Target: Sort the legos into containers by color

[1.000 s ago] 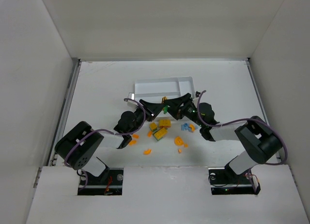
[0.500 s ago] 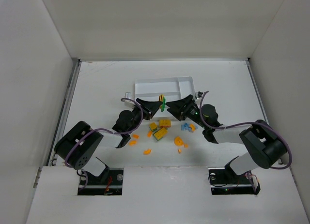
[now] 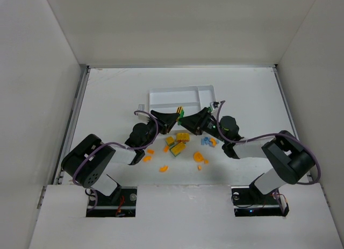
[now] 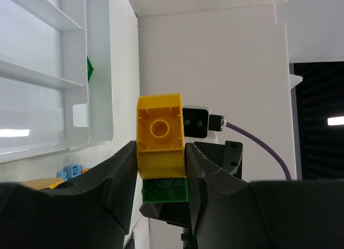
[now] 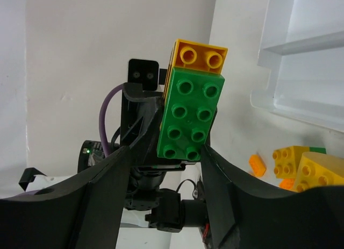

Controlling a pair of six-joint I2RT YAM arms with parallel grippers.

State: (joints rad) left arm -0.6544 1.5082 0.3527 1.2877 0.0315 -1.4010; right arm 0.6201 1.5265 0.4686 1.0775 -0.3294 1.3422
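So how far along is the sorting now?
Hardly begun: a green lego is in the tray. In hand: the left gripper clamps a yellow brick stuck to a green brick, which sits inside the right gripper. Left: the loose orange, yellow and blue legos.

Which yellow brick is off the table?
The yellow brick stuck to the green brick, gripped by the left fingers; the other yellow bricks lie on the table.
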